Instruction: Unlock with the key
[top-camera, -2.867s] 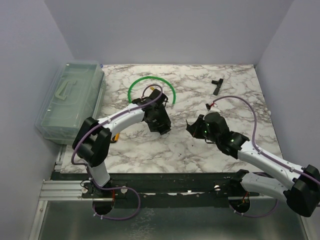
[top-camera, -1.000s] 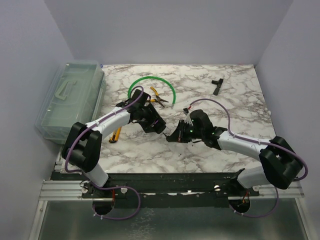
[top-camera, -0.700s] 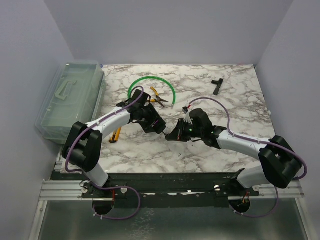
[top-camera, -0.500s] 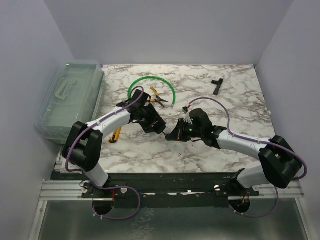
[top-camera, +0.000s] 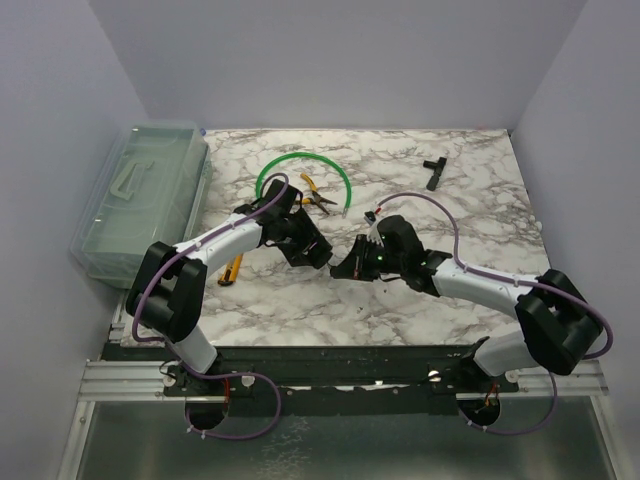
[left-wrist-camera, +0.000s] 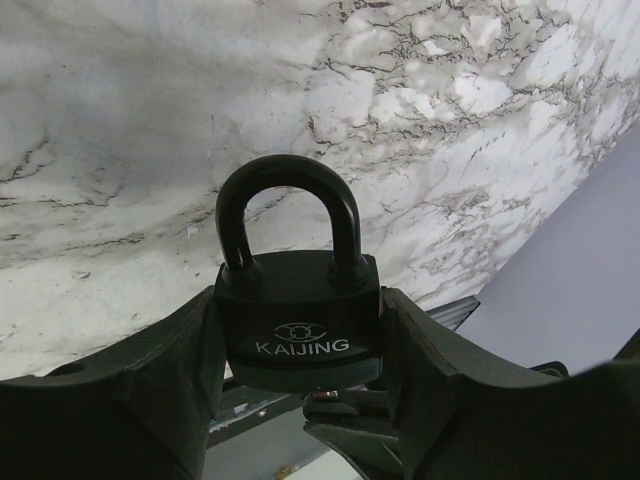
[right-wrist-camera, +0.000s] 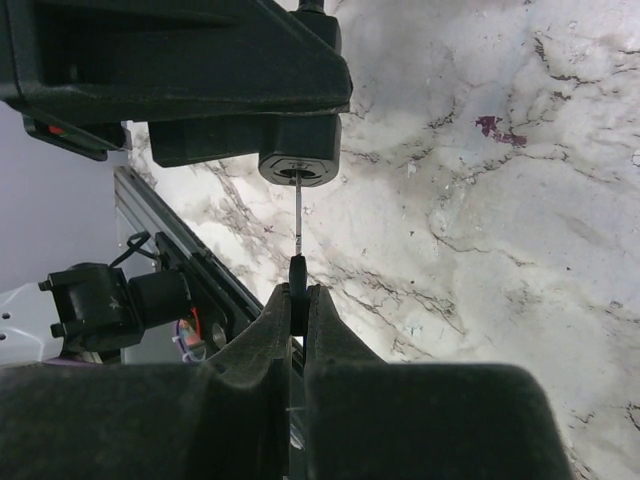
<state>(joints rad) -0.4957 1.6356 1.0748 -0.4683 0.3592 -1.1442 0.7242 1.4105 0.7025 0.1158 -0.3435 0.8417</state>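
Note:
My left gripper (left-wrist-camera: 300, 345) is shut on the black padlock (left-wrist-camera: 297, 310), marked KAIJING, held above the marble table with its shackle (left-wrist-camera: 287, 205) closed and pointing away. In the right wrist view the padlock's keyhole end (right-wrist-camera: 298, 165) faces my right gripper (right-wrist-camera: 298, 290), which is shut on the dark head of the key. The thin silvery key blade (right-wrist-camera: 298, 215) reaches up to the keyhole, its tip at or just inside the slot. In the top view the left gripper (top-camera: 312, 252) and the right gripper (top-camera: 345, 267) meet at the table's middle.
A green ring (top-camera: 300, 175) and yellow-handled pliers (top-camera: 316, 197) lie behind the left arm. A yellow-black tool (top-camera: 230, 268) lies by the left arm. A clear plastic box (top-camera: 140, 200) stands at the left edge. A black T-shaped part (top-camera: 433, 170) lies far right.
My right gripper has moved a little left to the padlock and closed the gap, bringing the key up to the keyhole. The left gripper has shifted slightly left and holds still.

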